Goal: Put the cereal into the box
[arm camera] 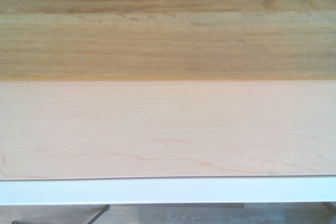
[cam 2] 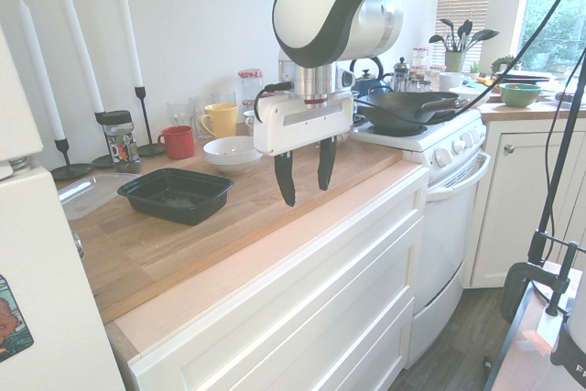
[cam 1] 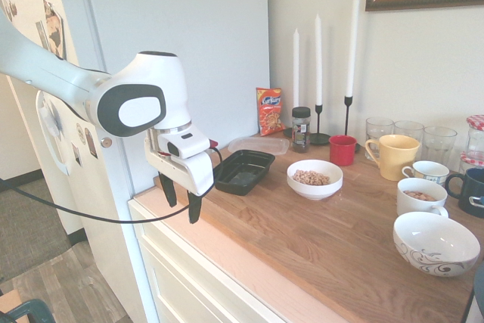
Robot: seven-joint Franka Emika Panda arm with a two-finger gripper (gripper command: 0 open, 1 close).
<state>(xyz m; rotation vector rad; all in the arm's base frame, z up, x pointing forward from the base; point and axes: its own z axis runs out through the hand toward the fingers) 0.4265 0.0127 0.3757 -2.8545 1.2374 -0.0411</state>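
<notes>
You have a countertop [cam 1: 280, 240] of wood with visible grain, its front strip [arm camera: 168, 129] paler and smooth. Your black tray [cam 2: 177, 196] looks like glossy plastic, the flat container [cam 1: 259, 145] clear plastic, and the white patterned bowl [cam 1: 435, 243] smooth and glossy.

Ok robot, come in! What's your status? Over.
Gripper open, nothing held. Cereal in white bowl, not in box. Nothing seen between bowl and box. Over.
</notes>
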